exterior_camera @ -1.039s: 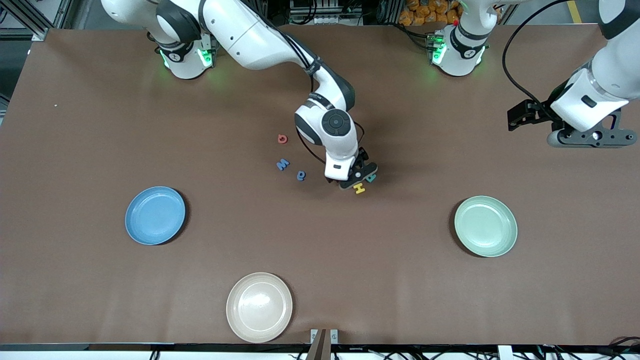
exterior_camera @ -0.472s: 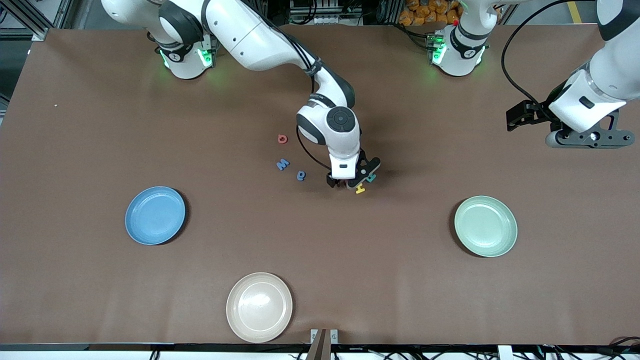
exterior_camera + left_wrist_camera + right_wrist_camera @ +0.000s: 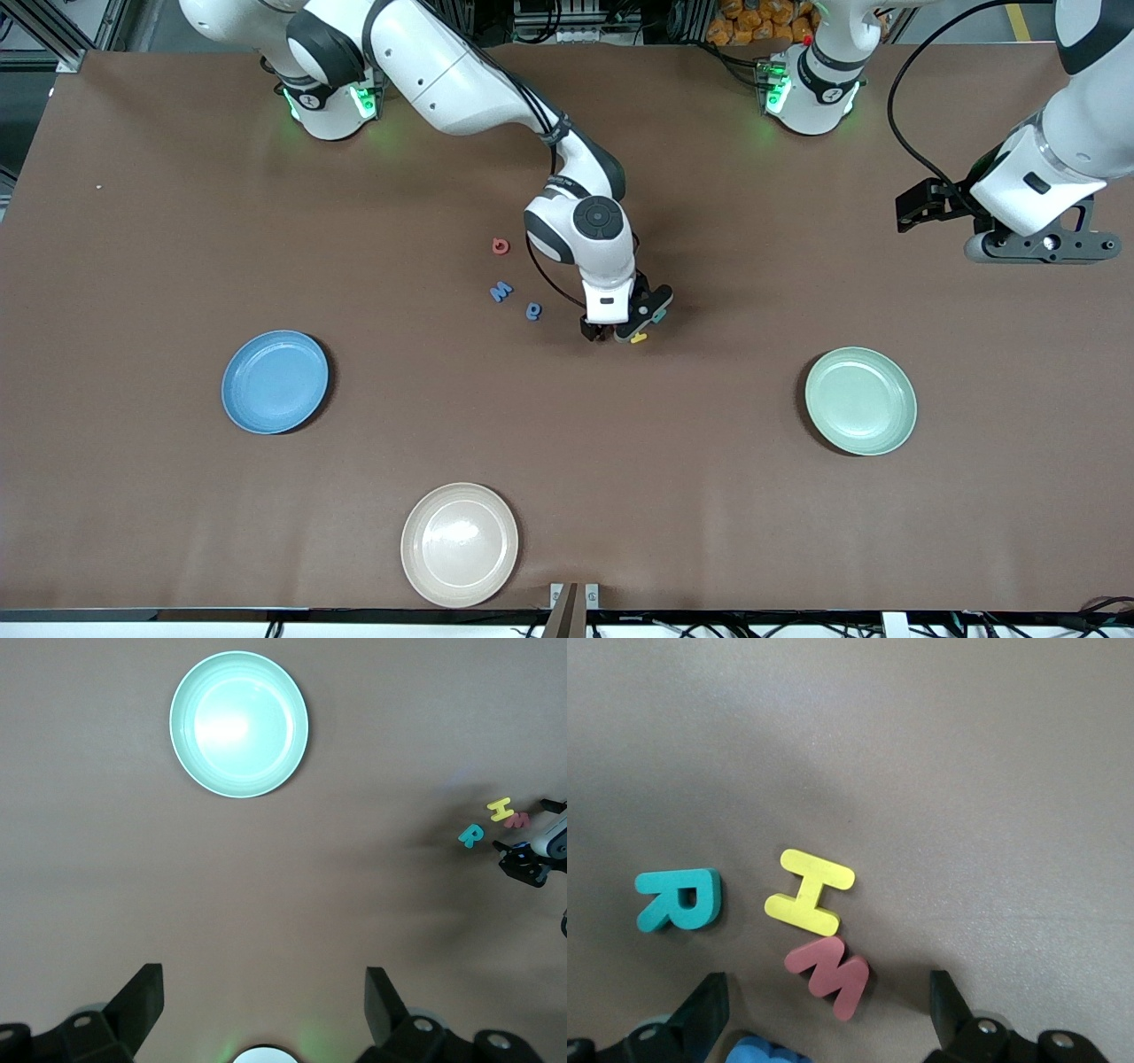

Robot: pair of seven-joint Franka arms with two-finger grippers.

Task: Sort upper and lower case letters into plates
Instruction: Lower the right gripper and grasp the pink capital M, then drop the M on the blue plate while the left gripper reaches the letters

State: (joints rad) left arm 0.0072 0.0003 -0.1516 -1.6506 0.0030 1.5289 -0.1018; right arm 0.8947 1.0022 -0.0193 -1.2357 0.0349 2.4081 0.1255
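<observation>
**Right pincer low over the letter cluster, left pincer waiting aside**

Taking the blue plate (image 3: 275, 382) as the landmark, it lies on the brown surface (image 3: 133, 266) toward the right arm's end. The beige plate (image 3: 460, 544) sits nearer to the front camera than the blue plate and more toward the middle of the surface. Farther from the front camera than the blue plate, and toward the left arm's end from it, lie three loose letters: a red letter (image 3: 500, 246), a blue M (image 3: 501, 291) and a blue letter (image 3: 533, 311) just beside the M.

More toward the left arm's end from the blue plate, the right pincer (image 3: 617, 330) hangs low over a tight cluster, its fingers (image 3: 700, 1014) spread wide and holding nothing. Its wrist view shows a teal R (image 3: 680, 899), a yellow H (image 3: 809, 891) and a red M (image 3: 829, 974) lying flat, the H touching the red M, with a bit of another blue letter (image 3: 764, 1052) at the frame's edge.

The mint green plate (image 3: 860, 400) lies well apart from the blue plate, toward the left arm's end, and is empty. The left pincer (image 3: 264, 1010) waits in the air over bare surface, fingers spread, empty.
</observation>
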